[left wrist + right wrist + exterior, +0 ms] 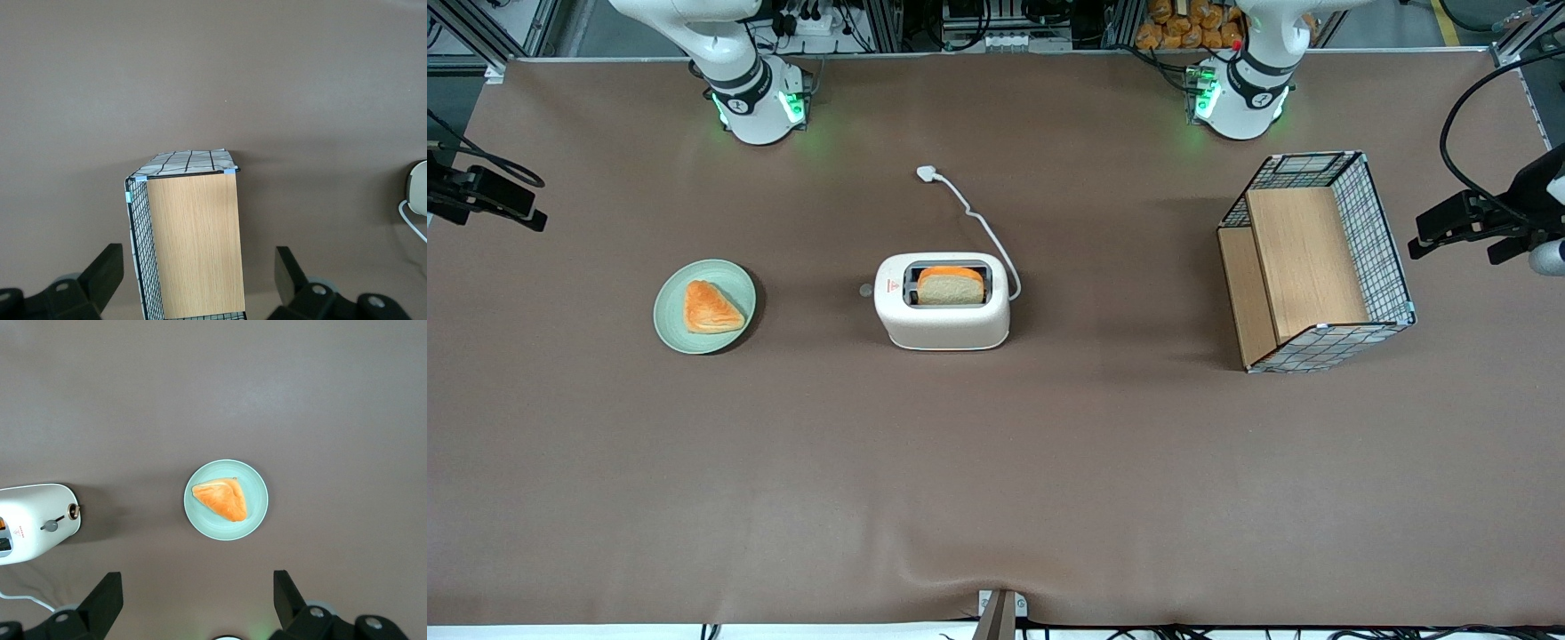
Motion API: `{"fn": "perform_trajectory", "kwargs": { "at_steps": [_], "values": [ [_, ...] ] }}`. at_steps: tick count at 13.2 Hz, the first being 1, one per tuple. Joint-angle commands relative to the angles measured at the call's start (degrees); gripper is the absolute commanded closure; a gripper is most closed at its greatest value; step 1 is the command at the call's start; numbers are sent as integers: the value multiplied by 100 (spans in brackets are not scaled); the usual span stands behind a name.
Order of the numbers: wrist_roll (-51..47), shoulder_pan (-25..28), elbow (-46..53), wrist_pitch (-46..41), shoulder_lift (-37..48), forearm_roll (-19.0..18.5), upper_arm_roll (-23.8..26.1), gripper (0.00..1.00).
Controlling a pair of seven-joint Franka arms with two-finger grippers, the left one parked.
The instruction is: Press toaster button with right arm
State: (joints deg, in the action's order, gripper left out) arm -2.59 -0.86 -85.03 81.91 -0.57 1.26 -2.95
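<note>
Two black fingers (pixel 107 603) of the gripper (pixel 197 607) stand wide apart, high above the green plate (pixel 257 487) and its toast wedge (pixel 221 500); the toaster (pixel 943 331) sits mid-bench (pixel 996 462), well apart from them toward the parked arm's end; the toaster button (pixel 865 290) juts from its narrow end wall facing the plate; the wrist view cuts off most of the toaster; the front view cuts off the middle part of the right arm (pixel 734 62).

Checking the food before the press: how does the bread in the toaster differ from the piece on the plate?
The bread slice stands on edge in the toaster slot; the pastry lies flat on the green plate. The slice looks squarish with a pale face; the pastry is triangular and orange all over. The gripper hangs open above the plate.
</note>
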Motion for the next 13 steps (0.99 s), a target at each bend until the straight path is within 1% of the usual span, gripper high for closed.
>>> {"fn": "perform_trajectory", "kwargs": {
  "at_steps": [1, 7, 13],
  "values": [
    [39, -10, 197, -114, -101, -117, 40, 0],
    [241, -10, 188, -114, -110, -65, 40, 0],
    [233, -1, 188, -105, -110, -65, 40, 0]
  ]
}}
